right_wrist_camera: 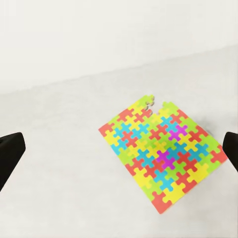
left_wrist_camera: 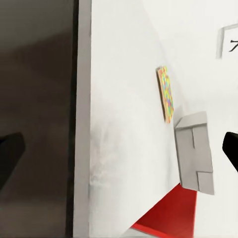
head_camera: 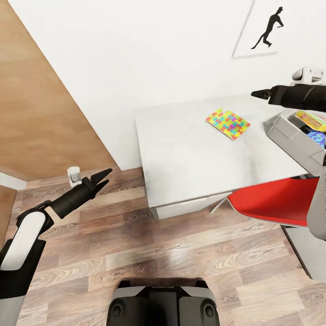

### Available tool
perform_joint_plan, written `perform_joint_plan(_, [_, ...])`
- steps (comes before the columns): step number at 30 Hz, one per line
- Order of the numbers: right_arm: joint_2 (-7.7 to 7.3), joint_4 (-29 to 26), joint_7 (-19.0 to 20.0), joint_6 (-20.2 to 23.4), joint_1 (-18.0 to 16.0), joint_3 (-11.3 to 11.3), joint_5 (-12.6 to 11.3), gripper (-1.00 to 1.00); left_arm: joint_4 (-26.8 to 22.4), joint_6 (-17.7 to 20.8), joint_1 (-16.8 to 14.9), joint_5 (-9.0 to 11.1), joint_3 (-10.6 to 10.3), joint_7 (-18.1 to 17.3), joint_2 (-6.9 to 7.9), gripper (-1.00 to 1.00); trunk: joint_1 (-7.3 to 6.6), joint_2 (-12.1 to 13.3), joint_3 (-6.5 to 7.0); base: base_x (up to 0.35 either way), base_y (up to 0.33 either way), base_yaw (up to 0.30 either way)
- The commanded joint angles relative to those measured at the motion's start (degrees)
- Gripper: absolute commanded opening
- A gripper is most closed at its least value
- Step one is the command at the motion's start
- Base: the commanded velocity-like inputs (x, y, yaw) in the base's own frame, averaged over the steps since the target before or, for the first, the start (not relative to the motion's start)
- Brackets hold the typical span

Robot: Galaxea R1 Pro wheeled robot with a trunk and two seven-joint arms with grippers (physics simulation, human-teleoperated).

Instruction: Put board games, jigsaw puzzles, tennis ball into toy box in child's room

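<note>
One jigsaw puzzle (head_camera: 227,123) lay flat on the light grey table (head_camera: 181,154), near the back edge and close to the wall, its jagged corner pointing toward the wall. The toy box (head_camera: 290,131) stood at the right end of the table, just beside the puzzle's side of the top, and printed game boxes (head_camera: 310,120) showed inside it, one yellow-edged and one blue, so part of the tidying looked done already.

The right gripper (head_camera: 259,94) hung above the table between the puzzle and the toy box, pointing toward the puzzle. In the right wrist view its two dark fingertips (right_wrist_camera: 11,151) sat at opposite edges with the puzzle (right_wrist_camera: 163,153) between and beyond them; the jaws were wide apart and empty. That pose read as a line-up for picking the puzzle, the arm held high probably to clear the bin wall.

The left gripper (head_camera: 100,178) was parked low over the wood-plank floor (head_camera: 181,253), off the near corner of the table, jaws apart and holding nothing, likely kept out of the working arm's way. A red chair seat (head_camera: 276,201) was tucked under the table's front edge. A thin flat sheet on a hard top would be awkward to pinch.
</note>
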Motion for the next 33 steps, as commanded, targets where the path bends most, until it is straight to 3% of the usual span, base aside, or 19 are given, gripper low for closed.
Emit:
perform_joint_plan(1, [0.0, 0.01, 0.02, 0.32, -0.05, -0.05, -0.22, 1.0, 0.01, 0.31, -0.03, 0.03, 0.06, -0.15, 0.0, 1.0, 0.04, -0.09, -0.07, 0.116, 0.095, 0.0])
perform_joint_plan(14, [0.48, 5.67, -0.5, 0.32, 3.43, 0.33, -0.28, 1.0, 2.73, -0.11, 1.18, -0.38, -0.46, -0.37, -0.63, 1.0, 0.04, -0.09, -0.07, 0.202, 0.156, 0.0])
perform_joint_plan(27, [2.17, 12.75, -0.67, 0.28, 6.53, 2.64, -0.14, 1.0, 4.95, -0.9, 2.03, -0.5, -0.55, -0.43, -1.21, 1.0, 0.04, -0.09, -0.07, 0.113, 0.083, 0.0])
perform_joint_plan(33, [2.6, 17.15, -0.69, -3.08, 6.92, 3.83, -0.13, 1.0, 7.22, -1.07, 2.29, -0.73, -0.63, -0.49, -1.36, 1.0, 0.04, -0.09, -0.07, 0.027, 0.02, 0.0])
